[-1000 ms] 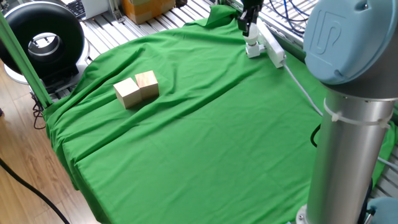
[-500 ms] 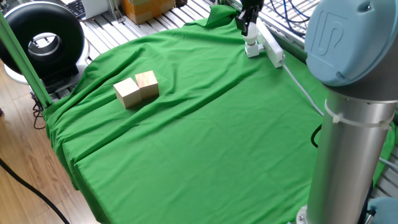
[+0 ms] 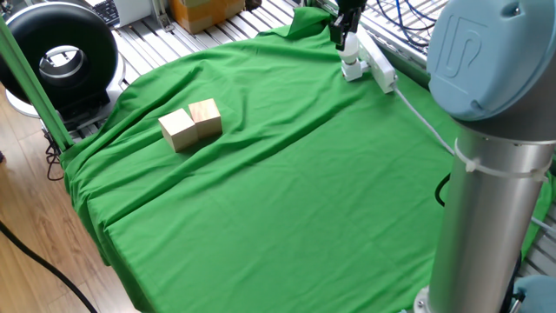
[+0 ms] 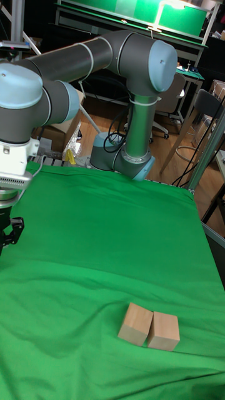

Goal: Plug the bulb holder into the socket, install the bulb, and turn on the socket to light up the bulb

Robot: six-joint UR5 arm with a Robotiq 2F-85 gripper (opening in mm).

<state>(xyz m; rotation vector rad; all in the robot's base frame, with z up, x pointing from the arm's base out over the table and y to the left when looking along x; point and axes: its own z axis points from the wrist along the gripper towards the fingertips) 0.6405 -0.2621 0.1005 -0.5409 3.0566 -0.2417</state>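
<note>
Matt green cloth (image 3: 287, 174), bare-wood blocks (image 3: 191, 123)

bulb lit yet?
Not lit, as far as visible: the bulb under the gripper shows no glow at the socket.

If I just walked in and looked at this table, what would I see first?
Probably the bright green cloth spread over the whole table, with two wooden blocks sitting side by side near its left part. Next, the big grey and blue robot arm, reaching to the far corner. There its gripper is right above a small white bulb standing beside the long white socket.
</note>
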